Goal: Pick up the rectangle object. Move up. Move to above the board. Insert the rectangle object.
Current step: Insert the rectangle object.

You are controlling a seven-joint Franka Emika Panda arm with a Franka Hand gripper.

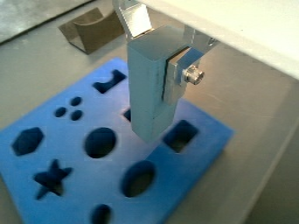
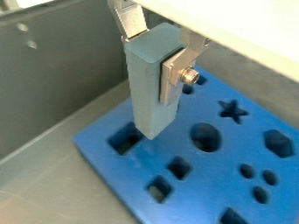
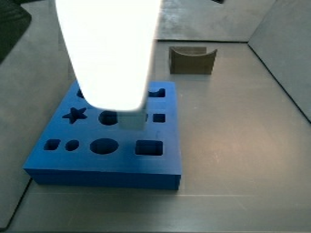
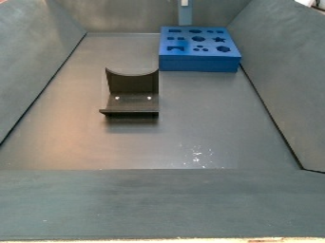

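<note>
My gripper [image 1: 158, 52] is shut on the rectangle object [image 1: 149, 101], a light blue-grey bar held upright between the silver fingers [image 1: 177, 74]. It shows the same way in the other wrist picture, gripper [image 2: 155, 52] and bar [image 2: 149, 96]. The bar hangs over the blue board [image 1: 65, 166], which has several shaped holes. Its lower end is close to a rectangular hole [image 1: 179, 136] near the board's edge; I cannot tell whether it touches. In a side view the bar [image 4: 185, 13] is a thin upright strip over the far board [image 4: 200, 59].
The fixture [image 4: 129, 93] stands on the grey floor apart from the board, and also shows in a wrist view [image 1: 93, 33] and a side view [image 3: 192, 59]. A bright white blurred shape [image 3: 112, 50] hides the gripper there. Grey walls enclose the floor.
</note>
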